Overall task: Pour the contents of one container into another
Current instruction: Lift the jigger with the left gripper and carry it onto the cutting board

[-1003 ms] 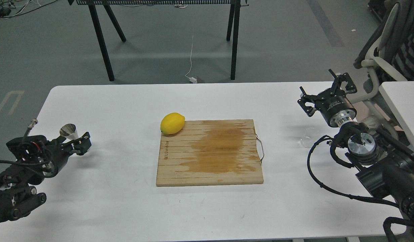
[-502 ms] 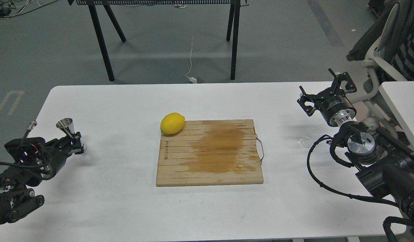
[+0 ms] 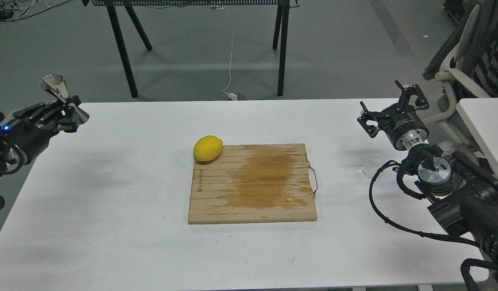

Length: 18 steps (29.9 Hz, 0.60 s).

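- Two arms of ours frame the white table (image 3: 131, 242): one comes in from the left edge, the other from the lower right.
- Our left gripper (image 3: 67, 115) hangs over the far left corner of the table, and the steel jigger (image 3: 63, 97) sits clamped between its fingers at the narrow waist.
- We see the jigger's upper cone rising above the fingers, tilted a little toward the left, its open mouth facing up; the lower cone pokes out just below and to the right of the grip. It hangs clear of the tabletop.
- Our left fingers are closed tight on that waist, with nothing else touching them.
- Our right gripper (image 3: 390, 111) is raised near the far right edge of the table, its fingers spread apart and bare of any load.
- We can just make out the clear glass cup (image 3: 368, 169) on the table, nearer to us than those spread fingers and partly hidden behind the right arm's wrist and black cable; it does not touch the fingers. Its contents we cannot tell.
- Between the arms lies a wooden cutting board (image 3: 253, 194) with a dark wet-looking stain across its middle and a wire handle on its right side.
- We see a lemon (image 3: 207, 148) at the board's far left corner, overlapping the edge.
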{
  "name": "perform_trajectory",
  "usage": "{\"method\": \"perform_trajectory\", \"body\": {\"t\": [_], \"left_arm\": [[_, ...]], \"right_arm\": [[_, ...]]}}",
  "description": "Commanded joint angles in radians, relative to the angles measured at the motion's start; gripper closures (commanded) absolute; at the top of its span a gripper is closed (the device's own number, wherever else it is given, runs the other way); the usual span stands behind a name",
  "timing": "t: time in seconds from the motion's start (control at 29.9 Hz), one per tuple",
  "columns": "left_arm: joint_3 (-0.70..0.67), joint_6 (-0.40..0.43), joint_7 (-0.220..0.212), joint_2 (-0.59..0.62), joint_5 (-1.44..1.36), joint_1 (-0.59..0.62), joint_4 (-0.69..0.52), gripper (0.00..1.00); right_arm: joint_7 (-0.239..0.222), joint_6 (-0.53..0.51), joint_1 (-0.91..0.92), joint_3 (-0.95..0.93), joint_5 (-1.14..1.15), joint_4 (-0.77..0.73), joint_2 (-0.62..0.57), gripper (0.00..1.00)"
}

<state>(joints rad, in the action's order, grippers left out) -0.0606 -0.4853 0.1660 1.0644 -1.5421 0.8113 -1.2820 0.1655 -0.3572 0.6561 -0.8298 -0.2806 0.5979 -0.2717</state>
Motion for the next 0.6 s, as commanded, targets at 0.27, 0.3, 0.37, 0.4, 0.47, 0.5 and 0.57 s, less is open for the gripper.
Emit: {"method": "perform_trajectory", "body": {"t": [0.27,0.3,0.37,0.4,0.47,0.5,0.57], "left_arm": [[-0.047,0.048,-0.037,-0.338,-0.444,0.02,-0.051,1.0],[-0.045,0.051,-0.036,-0.397,-0.457,0.02,-0.03,1.0],[-0.045,0.059,-0.036,-0.49,-0.477,0.02,0.015,1.0],[-0.045,0.069,-0.034,-0.536,-0.487,0.02,0.044,1.0],[-0.045,0.099,-0.031,-0.613,-0.501,0.022,0.09,1.0],[-0.044,0.115,-0.031,-0.65,-0.504,0.022,0.108,1.0],[-0.041,0.134,-0.028,-0.716,-0.51,0.019,0.141,1.0]], "right_arm": [[0.0,0.007,0.007,-0.012,0.0,-0.004,-0.054,0.01],[0.0,0.007,0.007,-0.012,0.0,-0.006,-0.057,0.01],[0.0,0.007,0.01,-0.014,0.0,-0.018,-0.067,0.01],[-0.001,0.007,0.011,-0.014,0.0,-0.024,-0.073,0.01],[-0.001,0.007,0.011,-0.015,0.0,-0.026,-0.081,0.01],[-0.003,0.007,0.011,-0.015,0.0,-0.026,-0.086,0.01],[-0.004,0.007,0.013,-0.015,0.0,-0.027,-0.093,0.01]]}}
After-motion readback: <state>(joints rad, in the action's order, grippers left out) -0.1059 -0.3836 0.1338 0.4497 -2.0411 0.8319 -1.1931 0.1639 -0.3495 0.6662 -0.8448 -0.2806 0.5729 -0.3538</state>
